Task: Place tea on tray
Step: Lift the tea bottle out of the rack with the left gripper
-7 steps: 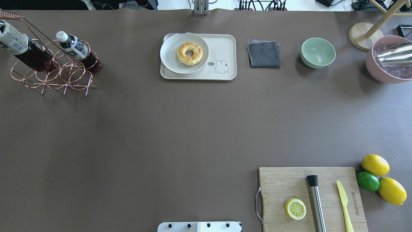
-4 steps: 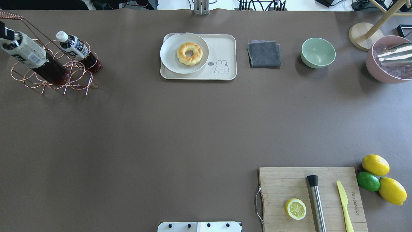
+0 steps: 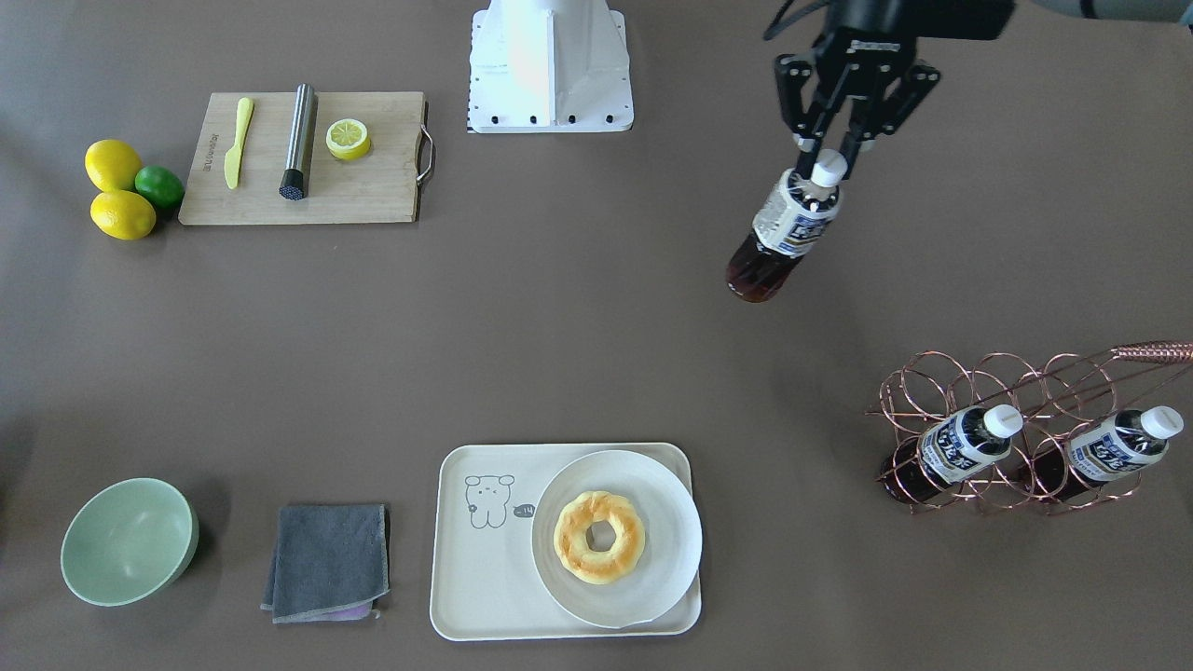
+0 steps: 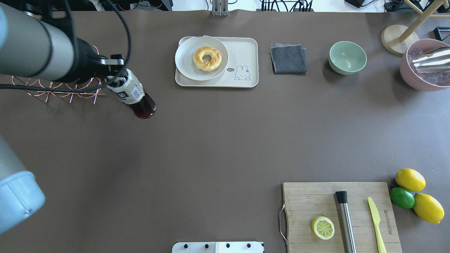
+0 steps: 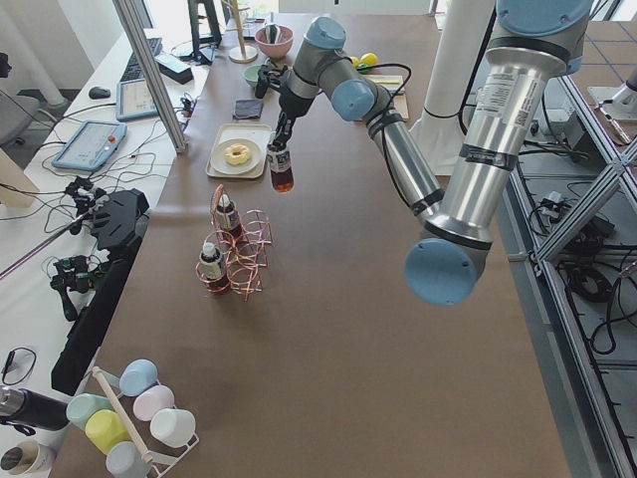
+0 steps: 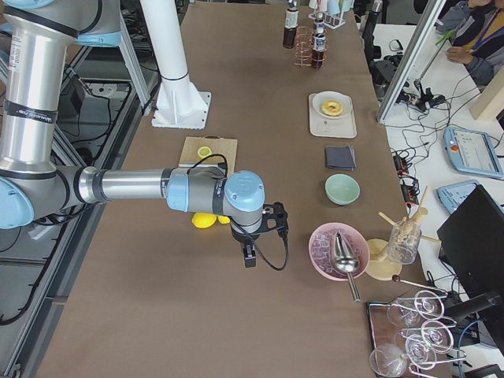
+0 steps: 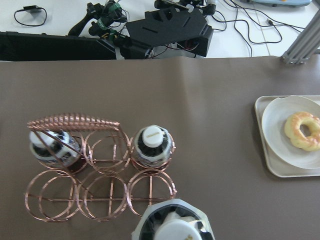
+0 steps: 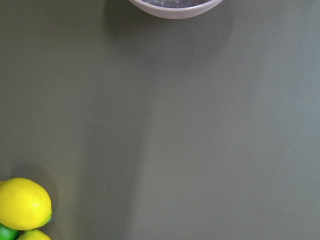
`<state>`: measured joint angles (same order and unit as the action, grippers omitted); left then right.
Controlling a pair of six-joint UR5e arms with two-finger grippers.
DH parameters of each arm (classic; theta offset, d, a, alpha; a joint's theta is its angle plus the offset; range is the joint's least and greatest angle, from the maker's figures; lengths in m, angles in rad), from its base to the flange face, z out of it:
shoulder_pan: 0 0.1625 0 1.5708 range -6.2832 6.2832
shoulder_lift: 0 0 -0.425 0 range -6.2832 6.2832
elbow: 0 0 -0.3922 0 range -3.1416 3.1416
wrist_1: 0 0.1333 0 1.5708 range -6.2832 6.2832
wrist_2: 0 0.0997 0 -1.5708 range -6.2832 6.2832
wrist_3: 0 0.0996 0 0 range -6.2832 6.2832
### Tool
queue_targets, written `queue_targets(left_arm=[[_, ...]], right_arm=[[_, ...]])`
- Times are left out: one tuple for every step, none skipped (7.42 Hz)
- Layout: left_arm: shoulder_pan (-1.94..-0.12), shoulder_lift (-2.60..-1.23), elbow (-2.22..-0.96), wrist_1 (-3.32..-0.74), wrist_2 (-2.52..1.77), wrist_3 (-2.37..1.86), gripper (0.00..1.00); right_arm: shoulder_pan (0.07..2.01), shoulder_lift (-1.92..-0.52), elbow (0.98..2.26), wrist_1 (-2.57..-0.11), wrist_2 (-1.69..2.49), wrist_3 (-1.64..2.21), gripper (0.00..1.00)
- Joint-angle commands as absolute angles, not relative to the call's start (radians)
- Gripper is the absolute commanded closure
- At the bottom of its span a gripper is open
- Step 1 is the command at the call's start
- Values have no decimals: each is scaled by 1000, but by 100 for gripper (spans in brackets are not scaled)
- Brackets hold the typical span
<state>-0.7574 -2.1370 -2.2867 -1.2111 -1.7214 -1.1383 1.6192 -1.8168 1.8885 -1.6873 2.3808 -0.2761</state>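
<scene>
My left gripper (image 3: 831, 157) is shut on the white cap of a tea bottle (image 3: 781, 233) and holds it tilted above the table, clear of the copper wire rack (image 3: 1025, 373). In the overhead view the held bottle (image 4: 134, 96) hangs left of the cream tray (image 4: 246, 52). Two like bottles (image 3: 960, 443) (image 3: 1114, 447) stand in the rack. The tray (image 3: 475, 568) has a bare half with the cartoon. My right gripper (image 6: 249, 257) shows only in the exterior right view, far from the tray; I cannot tell whether it is open or closed.
A round white plate (image 3: 671, 522) with a doughnut (image 3: 598, 537) fills the tray's half nearest the rack. A grey cloth (image 3: 326, 559) and a green bowl (image 3: 126, 540) lie beyond the tray. A cutting board (image 3: 373, 200), lemons (image 3: 116, 191) and a pink bowl (image 4: 409, 75) are on my right side.
The left arm has come into the overhead view. The held bottle has moved right, off the rack and toward the tray.
</scene>
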Motion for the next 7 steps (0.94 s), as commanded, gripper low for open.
queue_targets(left_arm=[[-528,-2342,-2118,-1146,-1516,-1302,100],[-500,-2430,-2011,-1152,-1494,-1349,100],[-450,-2454,-1943,-1188,-1449,-1361,100],[-428,-2454,-1912,-1244,-1427,-1361,100],[-423,-2463,-1870,-1259,-1427,-1358,100],[-414,-2462,-1862,-1270,-1425,-1359,100],[-404,-2459,-1861,-1270,-1424,-1359,100]], right_arm=[[1618,-1813,1893,-1686,2407,-276,0],[1618,-1815,1891,-1687,2417,-275,0],[1617,-1816,1890,-1687,2424,-275,0],[1612,-1816,1884,-1687,2424,-273,0],[1611,-1816,1884,-1687,2424,-272,0],[1611,-1816,1884,-1687,2424,-272,0],[1608,-1816,1884,-1687,2424,-268,0]])
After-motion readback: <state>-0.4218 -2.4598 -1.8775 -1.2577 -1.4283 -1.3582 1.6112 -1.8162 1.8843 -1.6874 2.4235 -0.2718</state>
